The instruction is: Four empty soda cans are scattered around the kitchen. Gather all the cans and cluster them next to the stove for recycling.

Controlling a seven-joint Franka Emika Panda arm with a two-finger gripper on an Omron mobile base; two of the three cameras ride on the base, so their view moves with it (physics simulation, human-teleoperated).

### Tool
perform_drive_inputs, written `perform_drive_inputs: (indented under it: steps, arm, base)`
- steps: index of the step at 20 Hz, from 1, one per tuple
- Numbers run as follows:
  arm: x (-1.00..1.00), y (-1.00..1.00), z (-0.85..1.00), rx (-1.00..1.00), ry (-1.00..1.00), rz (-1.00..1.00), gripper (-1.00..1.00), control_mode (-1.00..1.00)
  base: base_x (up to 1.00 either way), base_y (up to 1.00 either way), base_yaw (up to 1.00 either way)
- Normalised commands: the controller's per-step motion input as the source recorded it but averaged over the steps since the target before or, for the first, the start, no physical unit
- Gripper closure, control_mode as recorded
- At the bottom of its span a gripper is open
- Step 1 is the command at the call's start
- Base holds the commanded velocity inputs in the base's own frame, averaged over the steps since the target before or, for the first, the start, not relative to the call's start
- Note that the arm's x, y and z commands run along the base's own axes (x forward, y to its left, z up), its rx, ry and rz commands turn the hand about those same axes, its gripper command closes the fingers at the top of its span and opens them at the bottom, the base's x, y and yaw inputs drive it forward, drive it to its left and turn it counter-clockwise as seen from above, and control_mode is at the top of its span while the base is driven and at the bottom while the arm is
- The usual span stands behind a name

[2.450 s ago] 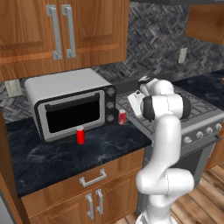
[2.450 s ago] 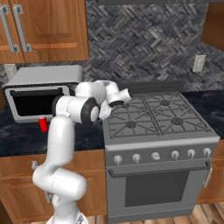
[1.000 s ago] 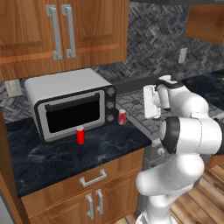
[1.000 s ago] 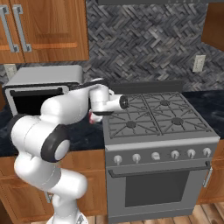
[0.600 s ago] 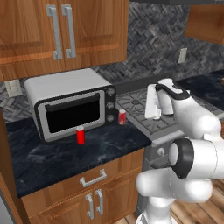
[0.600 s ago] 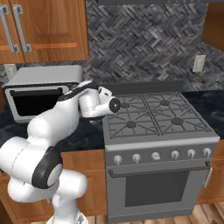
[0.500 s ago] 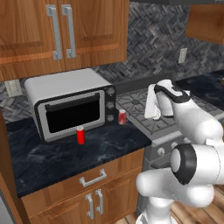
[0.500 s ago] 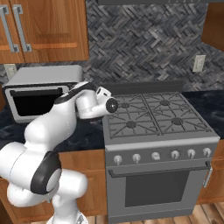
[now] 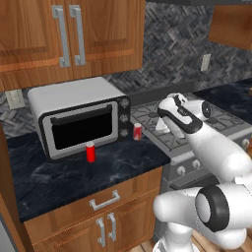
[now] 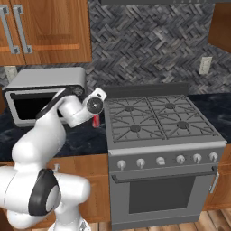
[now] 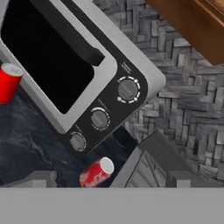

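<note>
1. In the left base view a plain red can (image 9: 90, 151) is seen at centre left, upright on the black table (image 9: 59, 179) before the toaster oven (image 9: 78, 115); its place is unchanged from the earlier frames.
2. A red-and-white can (image 9: 137, 131) stands at frame centre, between the oven and the stove (image 9: 162, 129); it too is unmoved.
3. The arm has been swung lower and nearer the second can than half a second ago.
4. In the hand view the red-and-white can (image 11: 97, 172) is seen at bottom centre, the plain can (image 11: 8, 82) at left edge.
5. The hand (image 11: 109, 183) is spread wide; nothing is held.
6. In the right base view the stove (image 10: 160, 131) fills the centre right.
</note>
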Motion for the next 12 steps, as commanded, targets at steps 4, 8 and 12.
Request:
perform_drive_inputs:
  steps: [4,8,12]
  arm:
    - [-0.06,0.20,0.03,0.05,0.18,-0.13,-1.00,-1.00]
    - [-0.05,0.14,0.01,0.18,0.32,-0.13,-1.00,-1.00]
    - [-0.08,0.08,0.13,0.22,0.33,-0.14,-1.00,-1.00]
  base:
    - [0.00,0.00,0.00]
    - [0.00,0.00,0.00]
    - [0.00,0.00,0.00]
